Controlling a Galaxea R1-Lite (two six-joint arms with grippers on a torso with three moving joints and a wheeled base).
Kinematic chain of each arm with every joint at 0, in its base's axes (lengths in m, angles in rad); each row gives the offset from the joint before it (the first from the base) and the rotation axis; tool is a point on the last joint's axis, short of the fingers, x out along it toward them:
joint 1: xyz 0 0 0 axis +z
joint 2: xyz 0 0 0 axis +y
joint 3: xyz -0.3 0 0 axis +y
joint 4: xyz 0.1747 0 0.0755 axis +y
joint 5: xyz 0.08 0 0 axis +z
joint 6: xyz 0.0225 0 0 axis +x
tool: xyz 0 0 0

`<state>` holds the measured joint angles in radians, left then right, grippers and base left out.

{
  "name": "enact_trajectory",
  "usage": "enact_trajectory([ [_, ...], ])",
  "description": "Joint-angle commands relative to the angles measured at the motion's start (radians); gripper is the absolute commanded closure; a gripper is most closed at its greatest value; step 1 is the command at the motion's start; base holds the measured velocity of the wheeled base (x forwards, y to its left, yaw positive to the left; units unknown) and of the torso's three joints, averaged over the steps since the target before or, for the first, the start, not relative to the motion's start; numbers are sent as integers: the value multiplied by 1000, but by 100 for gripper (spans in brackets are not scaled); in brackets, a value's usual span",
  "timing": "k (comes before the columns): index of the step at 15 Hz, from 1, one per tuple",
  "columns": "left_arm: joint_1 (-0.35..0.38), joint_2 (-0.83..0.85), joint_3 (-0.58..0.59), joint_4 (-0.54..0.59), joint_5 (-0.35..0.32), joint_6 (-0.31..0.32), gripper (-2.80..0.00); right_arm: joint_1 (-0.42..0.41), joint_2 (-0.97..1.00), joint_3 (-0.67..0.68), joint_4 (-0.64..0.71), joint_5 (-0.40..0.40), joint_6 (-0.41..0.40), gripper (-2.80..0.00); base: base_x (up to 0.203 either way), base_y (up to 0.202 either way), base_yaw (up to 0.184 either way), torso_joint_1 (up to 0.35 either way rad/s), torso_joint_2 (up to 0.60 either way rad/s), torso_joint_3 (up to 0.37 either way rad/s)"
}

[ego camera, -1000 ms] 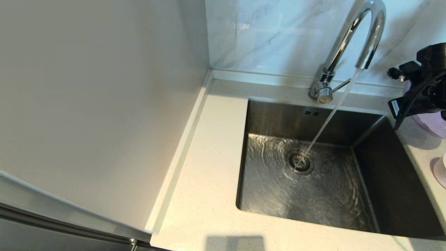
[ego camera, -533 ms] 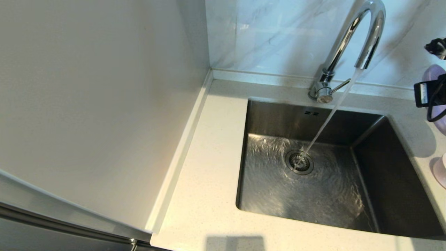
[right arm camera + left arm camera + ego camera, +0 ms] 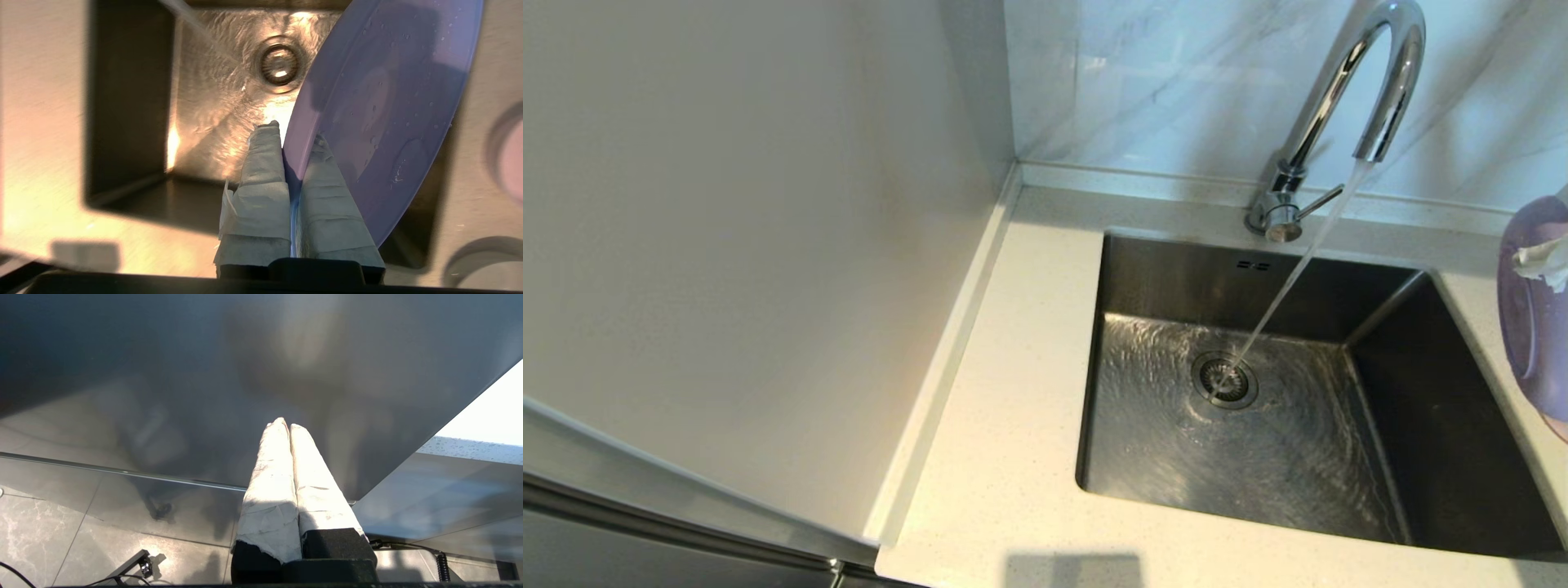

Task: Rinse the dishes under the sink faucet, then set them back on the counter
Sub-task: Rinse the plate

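1. The right gripper [image 3: 292,141] is closed on the rim of the lilac plate [image 3: 380,110], one taped finger on each face; the plate is held on edge, tilted, above the sink's right side.
2. The left gripper [image 3: 284,425] is parked above the worktop level with its fingers pressed together on nothing.
3. The step in hand is judged to be carrying the plate to the water; droplets are already seen on its face.
4. Next, the plate must be brought leftward into the stream [image 3: 1294,273] falling from the faucet [image 3: 1347,98] onto the drain strainer [image 3: 1223,380] of the sink [image 3: 1388,367].
5. The grip is shown best by the right wrist view, along with a pink dish [image 3: 510,157] on the worktop [image 3: 1013,392]; in the head view only the plate's edge and a taped fingertip are caught.
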<state>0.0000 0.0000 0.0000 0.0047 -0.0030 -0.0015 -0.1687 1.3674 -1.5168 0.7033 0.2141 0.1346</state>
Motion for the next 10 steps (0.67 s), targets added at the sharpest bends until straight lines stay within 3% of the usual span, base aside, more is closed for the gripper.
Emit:
enact_trajectory([
  [1,0,0,0,0,0,0,0,1,-95,56,9,98,5,0,0,0,0,0,0,0],
  [7,0,0,0,0,0,0,0,2,-143,135,10,453,-24,0,0,0,0,0,0,0],
  [10,0,0,0,0,0,0,0,5,-135,170,11,550,-191,0,0,0,0,0,0,0],
])
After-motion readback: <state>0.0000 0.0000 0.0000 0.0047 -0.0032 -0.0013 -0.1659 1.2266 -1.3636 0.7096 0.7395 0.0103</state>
